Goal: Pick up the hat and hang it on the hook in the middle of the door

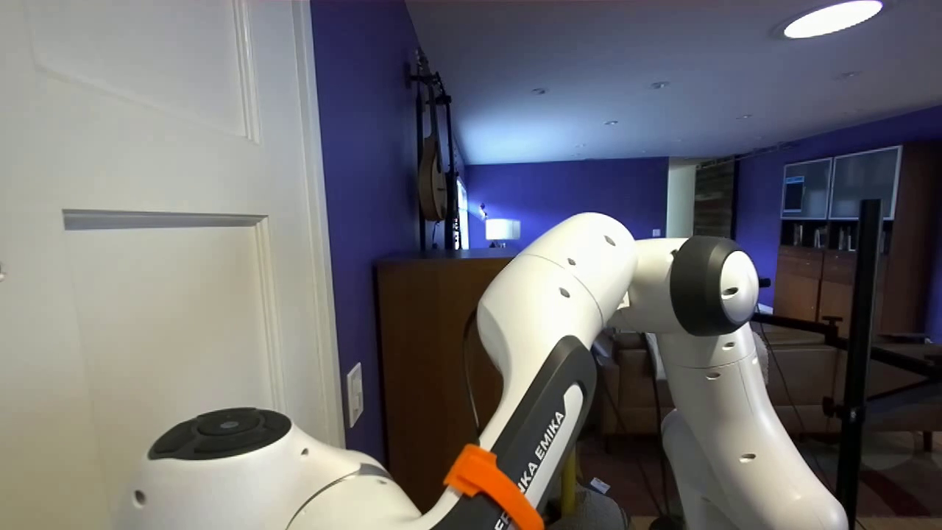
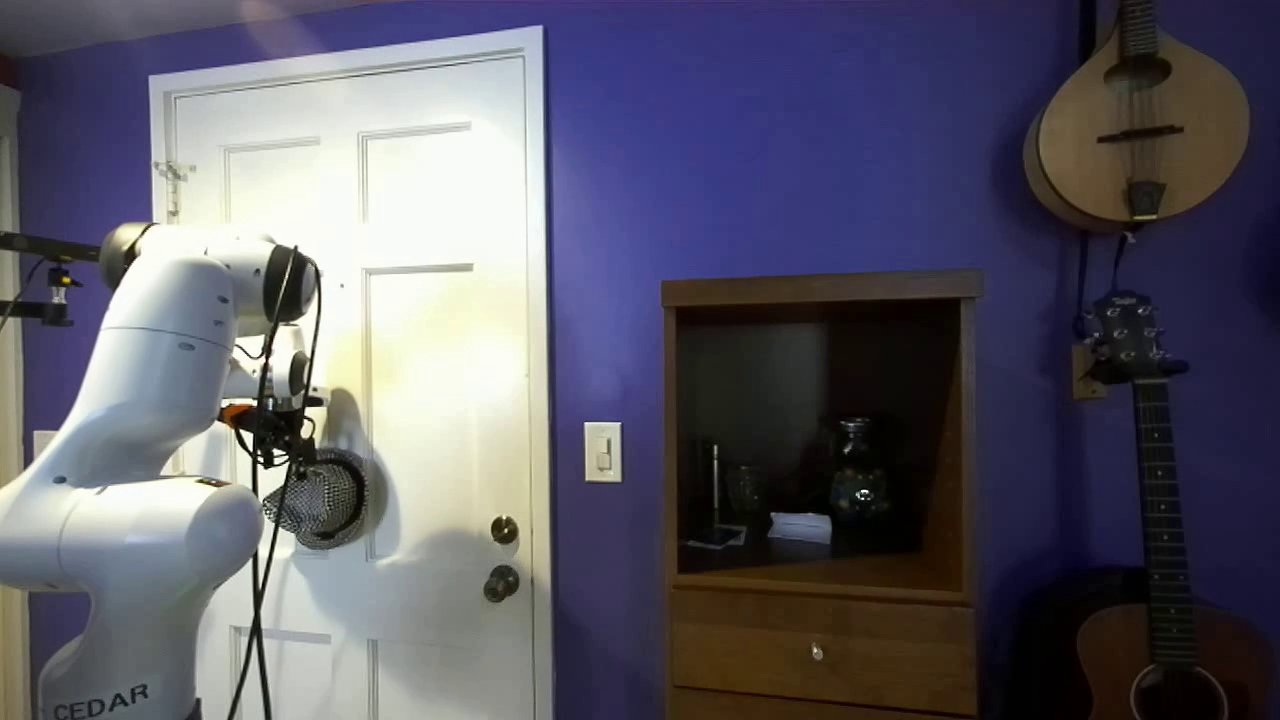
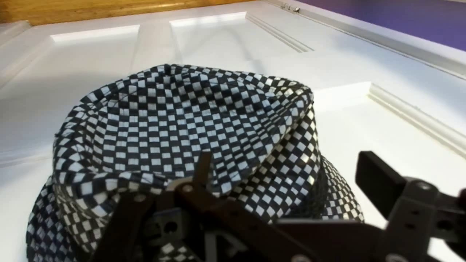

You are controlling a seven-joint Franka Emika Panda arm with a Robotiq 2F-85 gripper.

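Note:
The hat point(image 2: 325, 505), checked black and white, is at the white panelled door point(image 2: 450, 235) in an exterior view. In the wrist view the hat point(image 3: 164, 134) fills the middle left, its crown facing the camera and its brim towards the door point(image 3: 364, 134). My gripper point(image 3: 287, 169) is open. The left finger shows in front of the crown and the right finger beyond the hat's right edge, with part of the hat between them in the picture. Neither finger visibly pinches it. In an exterior view my gripper point(image 2: 300, 455) is just above the hat. The hook is hidden.
The door has two brass knobs point(image 2: 503, 582) at its right edge. A light switch point(image 2: 603, 452) and a brown cabinet point(image 2: 820, 640) stand to its right. Dark cables point(image 2: 262, 560) hang from the arm. A black stand point(image 1: 859, 353) rises behind the arm.

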